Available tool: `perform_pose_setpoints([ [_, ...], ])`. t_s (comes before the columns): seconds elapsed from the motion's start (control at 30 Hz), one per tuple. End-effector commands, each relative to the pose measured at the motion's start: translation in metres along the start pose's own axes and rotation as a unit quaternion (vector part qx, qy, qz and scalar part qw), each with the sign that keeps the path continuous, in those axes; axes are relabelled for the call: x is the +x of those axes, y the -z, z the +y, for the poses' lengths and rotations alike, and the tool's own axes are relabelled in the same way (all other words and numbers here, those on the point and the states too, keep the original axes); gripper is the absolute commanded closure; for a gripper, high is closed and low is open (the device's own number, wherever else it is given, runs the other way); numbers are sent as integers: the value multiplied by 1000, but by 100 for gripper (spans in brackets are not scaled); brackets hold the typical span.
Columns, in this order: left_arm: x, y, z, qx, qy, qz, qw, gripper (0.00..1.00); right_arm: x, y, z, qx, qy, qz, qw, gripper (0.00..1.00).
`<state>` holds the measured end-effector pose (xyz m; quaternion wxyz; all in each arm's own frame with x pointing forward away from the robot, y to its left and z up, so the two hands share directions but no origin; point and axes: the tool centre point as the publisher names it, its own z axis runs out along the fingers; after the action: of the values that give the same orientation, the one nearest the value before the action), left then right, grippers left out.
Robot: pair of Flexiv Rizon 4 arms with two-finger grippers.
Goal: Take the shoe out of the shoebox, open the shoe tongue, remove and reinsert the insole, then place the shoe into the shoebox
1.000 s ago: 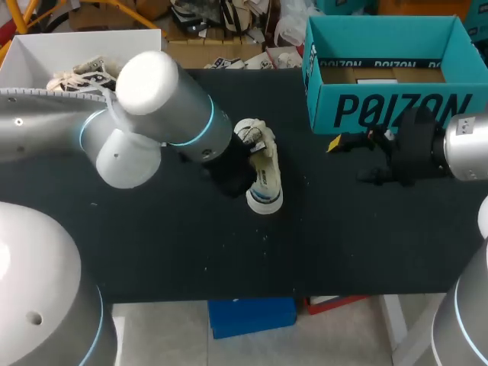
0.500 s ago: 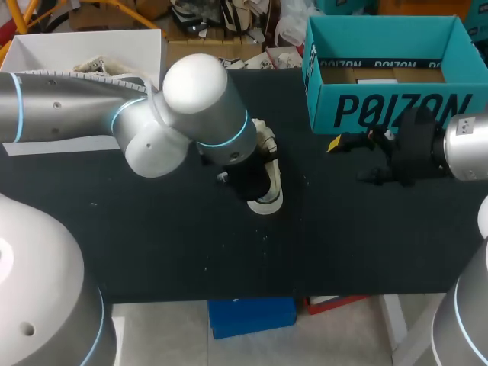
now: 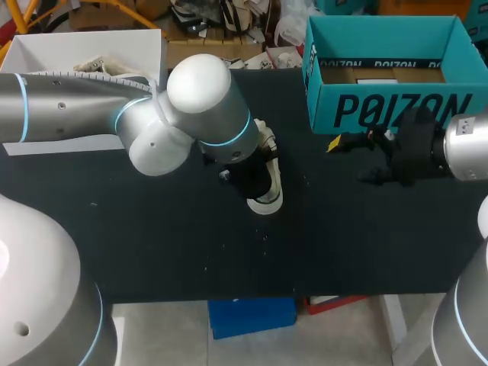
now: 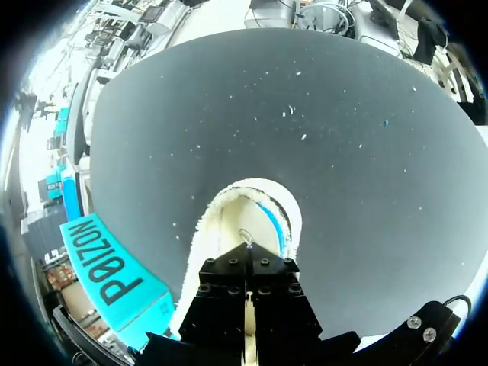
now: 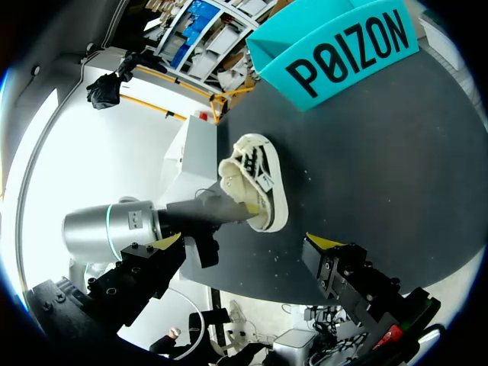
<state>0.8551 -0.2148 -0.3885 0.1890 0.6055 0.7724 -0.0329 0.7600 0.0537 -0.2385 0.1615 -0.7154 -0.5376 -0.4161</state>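
The teal shoebox [image 3: 389,111] stands open just beyond the right gripper [image 5: 245,242]. Inside it the head view shows a brown floor and a pale slip. Behind the left arm [image 3: 200,95], a white box [image 3: 30,47] holds a pale bundle [image 3: 95,65] that looks like shoes.

The shoe [image 5: 255,177] lies on the black table [image 3: 191,244], outside the shoebox, directly under the left gripper [image 5: 245,208]. That gripper points down into the shoe's opening with its finger blocks pressed almost together. The tips are hidden inside, so I cannot tell what they pinch, if anything. The right gripper is spread wide with nothing between its yellow tips. It hovers well above the table, with the shoe ahead of it and well apart.

Bare table stretches between the shoe and the right gripper, and a wider bare band runs from the shoe to the near edge. The shoe sits well in from every edge; the shoebox is at the far edge.

In the head view the left arm covers the middle of the shoe, leaving only its two ends showing. The left wrist view looks into the opening, showing pale lining and a blue stripe by the rim. Only the right wrist view shows the dark laces and the left gripper narrowing to a point at the end of the shoe nearest the right gripper.
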Motion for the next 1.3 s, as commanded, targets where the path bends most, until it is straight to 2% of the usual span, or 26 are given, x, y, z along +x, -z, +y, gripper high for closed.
perform_pose_setpoints([
  [0.03,8,32,-5,-13,-7,9,1000,100,1,-1,0,0,0,-1,1000,0],
  [0.23,14,37,-10,-7,-24,35,999,100,1,-1,0,0,0,-1,1000,0],
  [0.53,17,18,-6,2,-16,47,999,100,1,-1,0,0,0,-1,1000,0],
  [0.97,10,2,-4,10,-13,45,999,100,1,-1,0,0,0,-1,1000,0],
  [1.3,12,-10,-3,27,-14,65,997,100,1,-1,0,0,0,-1,1000,0],
])
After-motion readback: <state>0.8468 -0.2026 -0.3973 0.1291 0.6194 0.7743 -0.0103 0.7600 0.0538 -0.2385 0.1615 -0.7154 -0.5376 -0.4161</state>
